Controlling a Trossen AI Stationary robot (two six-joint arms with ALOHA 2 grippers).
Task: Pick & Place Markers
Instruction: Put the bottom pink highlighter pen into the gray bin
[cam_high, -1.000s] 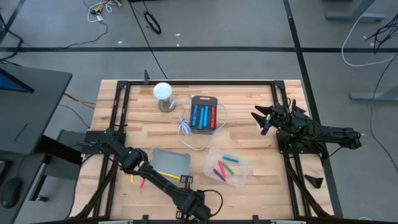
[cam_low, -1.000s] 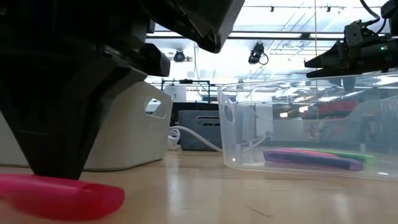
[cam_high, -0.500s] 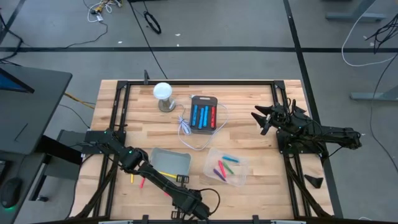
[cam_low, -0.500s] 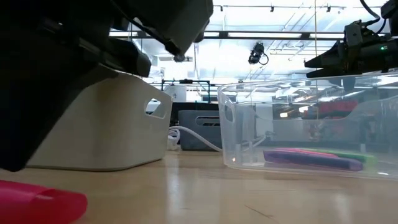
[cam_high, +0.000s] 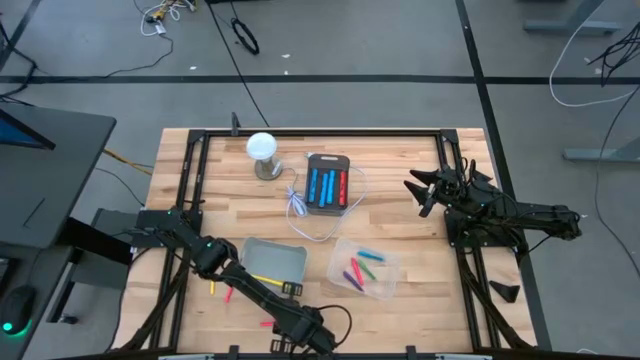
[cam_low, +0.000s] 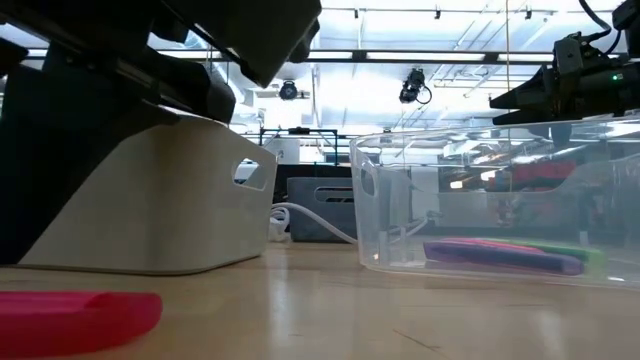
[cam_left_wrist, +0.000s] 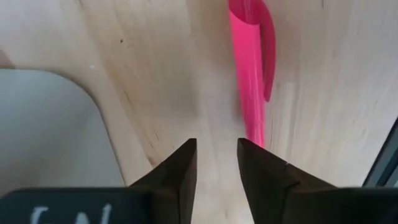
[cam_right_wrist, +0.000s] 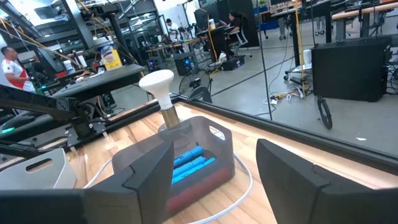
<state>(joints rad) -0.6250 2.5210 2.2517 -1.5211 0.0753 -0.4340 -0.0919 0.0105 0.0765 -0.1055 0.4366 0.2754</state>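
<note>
Left wrist view, pink marker (cam_left_wrist: 250, 74) just beyond the parted, empty jaws

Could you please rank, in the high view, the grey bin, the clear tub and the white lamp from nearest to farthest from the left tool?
1. Grey bin, just beyond the left tool.
2. Clear tub, to its right.
3. White lamp, at the far edge.

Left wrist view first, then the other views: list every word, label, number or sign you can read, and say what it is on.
No text reads in full.
White lettering on the left hand: cut off by the frame, unreadable.
Label on the yellow container in the room behind: too small to read.
</note>
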